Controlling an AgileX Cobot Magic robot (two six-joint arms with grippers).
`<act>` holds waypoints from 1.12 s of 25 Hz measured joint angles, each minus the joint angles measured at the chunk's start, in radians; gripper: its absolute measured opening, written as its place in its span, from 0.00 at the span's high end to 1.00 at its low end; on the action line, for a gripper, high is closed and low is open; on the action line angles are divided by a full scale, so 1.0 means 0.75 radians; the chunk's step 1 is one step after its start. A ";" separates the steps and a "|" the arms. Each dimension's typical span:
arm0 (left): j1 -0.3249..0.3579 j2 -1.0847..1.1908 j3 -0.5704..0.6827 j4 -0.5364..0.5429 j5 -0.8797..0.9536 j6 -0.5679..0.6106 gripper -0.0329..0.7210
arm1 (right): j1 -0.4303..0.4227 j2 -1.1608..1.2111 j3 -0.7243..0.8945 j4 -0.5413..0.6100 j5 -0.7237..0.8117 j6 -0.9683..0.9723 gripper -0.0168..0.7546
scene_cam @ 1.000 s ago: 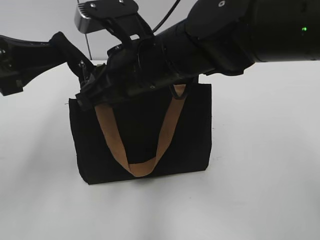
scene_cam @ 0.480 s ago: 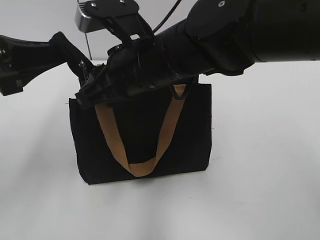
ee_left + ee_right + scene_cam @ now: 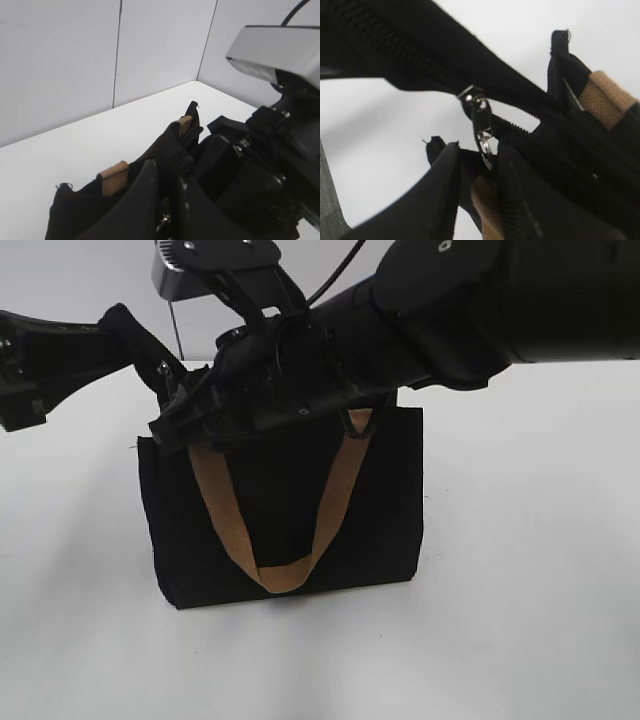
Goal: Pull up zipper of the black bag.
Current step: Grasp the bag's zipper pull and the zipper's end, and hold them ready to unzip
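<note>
With the pull tab hanging just between my right fingers (image 3: 445, 195), I judge this is the moment to settle the grasp before hauling on anything. The right gripper (image 3: 479, 172) stands narrow, its two black fingers flanking the zipper (image 3: 481, 120), whose silver tab and ring dangle into the gap; I cannot tell from the right wrist view whether the pads already pinch the ring or merely bracket it. Beyond the fingertips runs the black zip track, slack and curved, and further out a tan strap handle (image 3: 605, 97) sits off to one side. My left gripper (image 3: 167, 200) is nearly closed on the fabric lip of the black bag (image 3: 285, 505), pinching it at the end near the slider, which should give me the counter-hold I need. To do this well I would get the tab firmly between the pads, keep the left hold taut so the track straightens, and draw the slider along the line of the teeth, not across it. The bag stands upright on the white table (image 3: 520, 590).
</note>
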 joint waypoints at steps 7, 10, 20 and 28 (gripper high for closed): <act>0.000 0.000 0.000 0.000 0.000 0.000 0.93 | 0.000 -0.011 -0.001 0.000 0.000 0.010 0.70; 0.000 0.000 0.000 0.000 0.000 0.000 0.93 | 0.000 -0.012 -0.002 0.001 -0.010 0.011 0.70; 0.000 0.000 0.000 0.000 0.000 0.000 0.93 | 0.000 -0.012 -0.002 0.001 -0.032 0.014 0.72; 0.000 0.000 0.000 0.000 0.000 0.000 0.93 | 0.000 -0.012 -0.002 0.001 -0.031 0.015 0.98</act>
